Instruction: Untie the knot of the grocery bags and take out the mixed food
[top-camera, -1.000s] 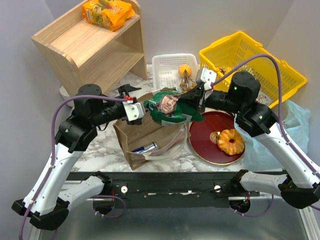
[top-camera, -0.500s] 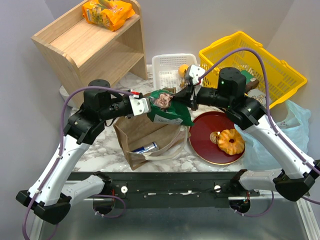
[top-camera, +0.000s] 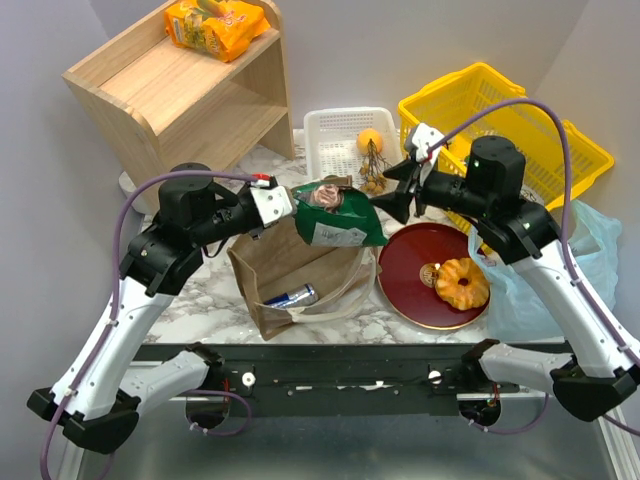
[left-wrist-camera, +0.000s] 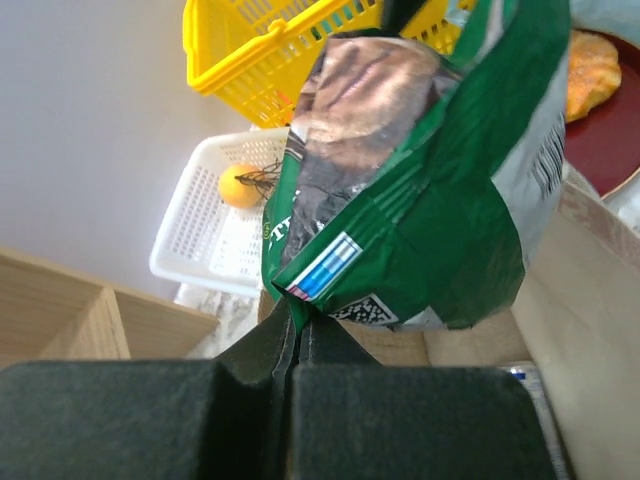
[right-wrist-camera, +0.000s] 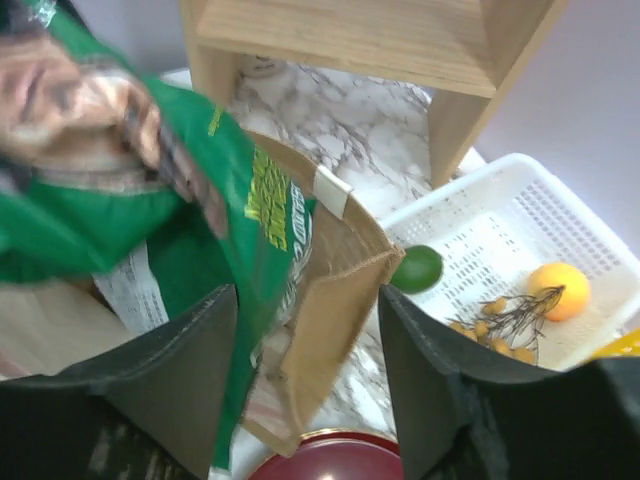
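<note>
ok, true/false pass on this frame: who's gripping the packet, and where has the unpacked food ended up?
1. The left gripper is shut on the green snack packet. True.
2. The right gripper clamps the packet too. False: its jaws stand open.
3. The ring pastry lies on the red plate. True.
4. The orange fruit sits in the yellow basket. False: it is in the white basket.
</note>
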